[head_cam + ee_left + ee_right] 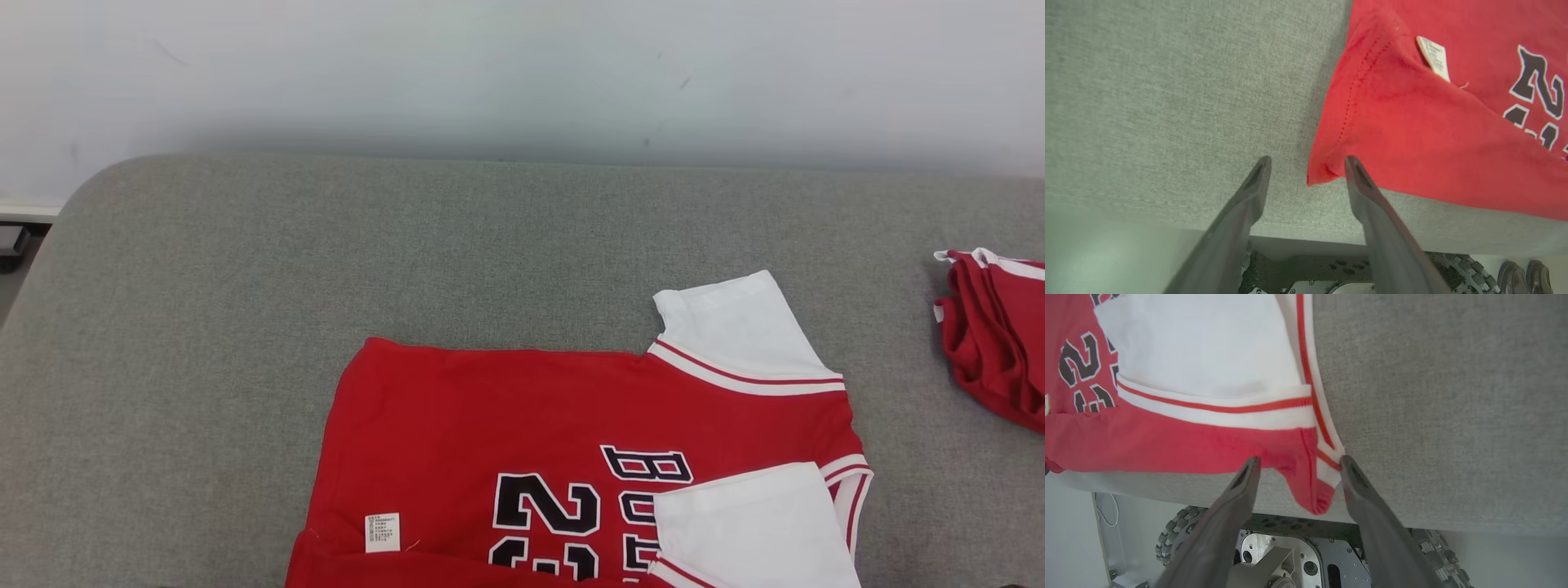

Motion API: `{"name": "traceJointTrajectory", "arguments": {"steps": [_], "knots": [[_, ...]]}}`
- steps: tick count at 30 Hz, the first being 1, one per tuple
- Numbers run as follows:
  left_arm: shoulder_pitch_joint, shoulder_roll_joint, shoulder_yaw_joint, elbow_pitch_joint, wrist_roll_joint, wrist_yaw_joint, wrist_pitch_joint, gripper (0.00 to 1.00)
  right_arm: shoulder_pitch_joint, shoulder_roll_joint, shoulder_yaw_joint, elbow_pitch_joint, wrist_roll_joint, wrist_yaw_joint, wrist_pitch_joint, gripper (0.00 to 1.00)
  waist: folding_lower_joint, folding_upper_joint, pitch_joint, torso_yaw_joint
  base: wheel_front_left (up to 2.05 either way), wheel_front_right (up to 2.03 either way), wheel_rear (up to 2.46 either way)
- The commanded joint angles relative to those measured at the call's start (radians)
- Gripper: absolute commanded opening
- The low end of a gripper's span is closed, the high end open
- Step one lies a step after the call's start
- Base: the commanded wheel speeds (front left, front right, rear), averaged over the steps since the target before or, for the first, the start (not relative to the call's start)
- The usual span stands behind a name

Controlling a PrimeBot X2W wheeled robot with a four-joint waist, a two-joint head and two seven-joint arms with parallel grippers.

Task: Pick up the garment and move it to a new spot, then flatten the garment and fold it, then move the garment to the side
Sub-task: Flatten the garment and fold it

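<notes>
Two dark fingers of the left gripper [1308, 163] stand wide apart and hold nothing. One bottom corner of the red jersey [1412, 122] lies between their tips, and one tip looks like it just touches the hem. Behind those fingers the left wrist view shows a knobbly wheel [1457, 269] and two shoes [1527, 275] on the floor.

On the other side, the right gripper [1299, 461] is wide open too. A striped corner of the jersey [1167, 437] lies near the cushion's front edge between its fingers, but they do not pinch it. Another bumpy wheel [1171, 539] sits below.

From the head view, the jersey [490, 408] lies flat on the grey cushion [204, 327], near the front. Its near part is cut off by the bottom of the picture. A small white tag [382, 532] sticks up from the red cloth. Its print is too tiny to read. Big black marks with white edges show a 2 and a B. A folded white sleeve [751, 523] hides the other letters, and the lower numbers are cut off. A second white sleeve [739, 327] points away from the robot.

Far to the right sits a second red garment [996, 343], bunched up and cut off by the edge. Behind everything is a pale wall [522, 73].
</notes>
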Motion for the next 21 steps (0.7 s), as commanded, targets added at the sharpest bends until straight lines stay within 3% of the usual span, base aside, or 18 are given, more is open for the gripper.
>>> {"name": "traceJointTrajectory", "arguments": {"steps": [1, 12, 21], "knots": [[0.000, -0.005, 0.007, 0.005, 0.004, 0.001, -0.013, 1.00, -0.013, -0.001, 0.006, 0.000, -0.007, 0.000, -0.015, 1.00, 0.0000, 0.0000, -0.009, 0.001, 0.00, 0.00, 0.00], [-0.066, -0.061, 0.101, -0.048, 0.049, 0.003, -0.227, 1.00, -0.088, -0.001, 0.047, -0.075, -0.045, 0.000, -0.207, 1.00, 0.0000, 0.0000, -0.070, 0.007, 0.00, 0.00, 0.00], [-0.180, -0.138, 0.125, -0.037, 0.104, -0.006, -0.367, 1.00, -0.217, -0.001, 0.096, -0.026, -0.075, 0.000, -0.422, 1.00, 0.0000, 0.0000, -0.114, 0.008, 0.00, 0.00, 0.00]]}}
